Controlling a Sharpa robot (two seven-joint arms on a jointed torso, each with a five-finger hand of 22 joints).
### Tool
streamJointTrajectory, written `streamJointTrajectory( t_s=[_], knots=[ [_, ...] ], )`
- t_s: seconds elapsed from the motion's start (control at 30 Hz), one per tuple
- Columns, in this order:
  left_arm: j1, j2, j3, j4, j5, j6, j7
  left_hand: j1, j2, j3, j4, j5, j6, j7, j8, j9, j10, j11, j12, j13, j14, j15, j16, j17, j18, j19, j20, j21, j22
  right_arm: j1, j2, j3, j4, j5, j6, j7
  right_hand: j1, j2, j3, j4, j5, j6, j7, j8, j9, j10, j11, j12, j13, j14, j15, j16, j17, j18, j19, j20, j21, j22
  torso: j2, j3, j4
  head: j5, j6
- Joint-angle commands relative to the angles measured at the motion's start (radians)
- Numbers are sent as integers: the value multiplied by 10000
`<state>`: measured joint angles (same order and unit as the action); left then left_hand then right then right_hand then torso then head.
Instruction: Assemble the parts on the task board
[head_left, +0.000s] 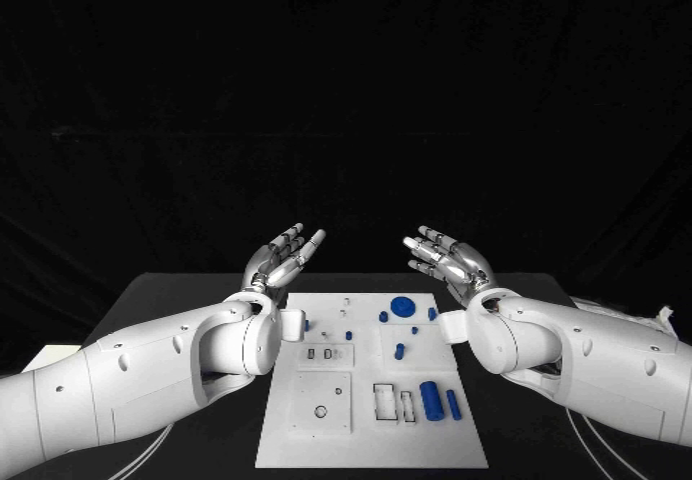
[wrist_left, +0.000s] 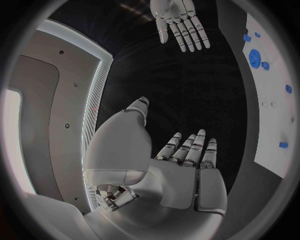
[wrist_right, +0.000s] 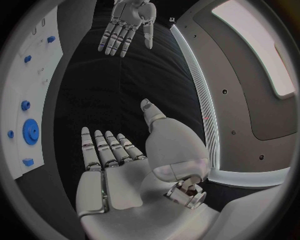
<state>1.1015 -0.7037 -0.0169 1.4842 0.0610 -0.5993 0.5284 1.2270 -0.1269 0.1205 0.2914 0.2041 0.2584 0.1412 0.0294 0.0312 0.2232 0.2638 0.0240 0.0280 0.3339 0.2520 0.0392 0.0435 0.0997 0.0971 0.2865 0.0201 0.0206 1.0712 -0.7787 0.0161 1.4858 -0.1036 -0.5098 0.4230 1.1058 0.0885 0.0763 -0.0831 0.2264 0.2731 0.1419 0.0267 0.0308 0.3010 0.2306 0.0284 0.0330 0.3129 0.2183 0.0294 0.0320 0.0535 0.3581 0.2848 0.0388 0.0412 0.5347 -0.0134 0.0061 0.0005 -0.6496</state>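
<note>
1. Hiding parts of the board's side edges, both white arms reached past the white task board (head_left: 372, 420) on the black surface (head_left: 173, 295).
2. Two blue cylinders (head_left: 430, 400) lay lengthwise near its front; a round blue gear (head_left: 402, 304) sat near the far end.
3. The left hand (head_left: 283, 252) and right hand (head_left: 446, 258) were raised beyond the board, fingers spread, holding nothing.

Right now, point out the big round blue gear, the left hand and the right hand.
big round blue gear (head_left: 402, 304), head view, its top face.
left hand (head_left: 283, 255), head view, its palm.
right hand (head_left: 447, 259), head view, its palm.
</note>
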Motion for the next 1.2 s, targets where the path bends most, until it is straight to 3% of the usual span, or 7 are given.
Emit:
streamJointTrajectory(
  t_s=[0.03,0.2,0.33,0.5,0.7,0.97,1.2],
  knots=[
    [15,20,3,-3,176,648,292,193,70,80,38,26,231,1546,59,29,216,78,70,27,382,42,95,58,71,83,85,74,31,26,17,23,-103,-955,1817,-561,827,44,152,-541,88,1028,1433,139,93,1288,197,172,96,1300,164,156,102,467,1098,58,226,132,-1,-3,2,-1,-1],
    [15,20,3,-3,176,648,292,439,478,285,-38,-46,1441,1562,280,151,1720,109,304,156,2315,39,574,304,60,1167,93,512,278,43,20,36,-170,-1104,2139,-662,1514,51,367,-1132,72,3567,1226,523,312,4585,-3,648,310,4983,-148,713,340,1076,3915,36,1060,483,-1,-3,2,-1,-1],
    [36,-308,5,-61,178,1054,452,715,744,319,-238,-95,3165,1464,622,309,4295,-132,781,358,4451,-331,1248,565,456,4653,28,1972,1004,72,-3,72,-671,-3240,1242,-161,1762,2,491,-1425,-43,5179,1004,711,395,6023,-272,821,336,6148,-446,889,357,1293,4706,-43,1379,525,-39,-31,42,-119,-141],
    [55,-619,4,122,173,1359,471,1230,885,298,-750,-108,5968,1023,1076,475,6733,-612,1107,389,6477,-965,1752,680,866,6913,-158,2849,1233,96,16,111,-892,-4626,919,-379,2155,-184,841,-2022,-210,6530,767,791,400,7191,-637,917,305,7848,-1019,1259,386,1324,6345,-687,2188,768,80,-70,31,-162,-141],
    [83,-1181,5,677,124,1853,302,1581,862,299,-1172,-112,6700,796,1014,398,7666,-920,1036,386,7549,-1275,1791,734,866,7822,-477,2979,1131,276,-1,169,-1043,-6438,786,-708,2402,-479,1120,-2050,-297,7127,590,738,378,8162,-948,835,297,9262,-1526,1456,438,1283,7535,-1312,3114,1168,329,-51,46,-261,-38],
    [113,-1899,7,1688,213,2342,-49,1699,818,467,-1324,-103,7589,506,1010,389,9215,-1368,1166,502,9161,-1829,2266,1332,867,9103,-1012,3415,1195,603,-130,293,-1181,-9435,1253,-1924,2149,-683,1129,-2016,-210,7809,216,696,385,9360,-1464,771,319,11824,-2256,2598,1110,1291,9144,-1991,5002,2165,736,-67,293,-510,22],
    [165,-2292,31,2462,454,2629,-184,1671,739,631,-1282,-105,7862,356,931,390,9732,-1546,1075,526,9643,-2035,2589,1790,846,9545,-1238,3643,1268,932,-147,380,-1261,-12854,2242,-3590,1584,-927,1545,-1995,-201,8150,-38,393,380,9920,-1749,347,348,11932,-2471,5736,2900,1221,9512,-2215,7028,3574,1102,-113,580,-820,99]
  ],
)
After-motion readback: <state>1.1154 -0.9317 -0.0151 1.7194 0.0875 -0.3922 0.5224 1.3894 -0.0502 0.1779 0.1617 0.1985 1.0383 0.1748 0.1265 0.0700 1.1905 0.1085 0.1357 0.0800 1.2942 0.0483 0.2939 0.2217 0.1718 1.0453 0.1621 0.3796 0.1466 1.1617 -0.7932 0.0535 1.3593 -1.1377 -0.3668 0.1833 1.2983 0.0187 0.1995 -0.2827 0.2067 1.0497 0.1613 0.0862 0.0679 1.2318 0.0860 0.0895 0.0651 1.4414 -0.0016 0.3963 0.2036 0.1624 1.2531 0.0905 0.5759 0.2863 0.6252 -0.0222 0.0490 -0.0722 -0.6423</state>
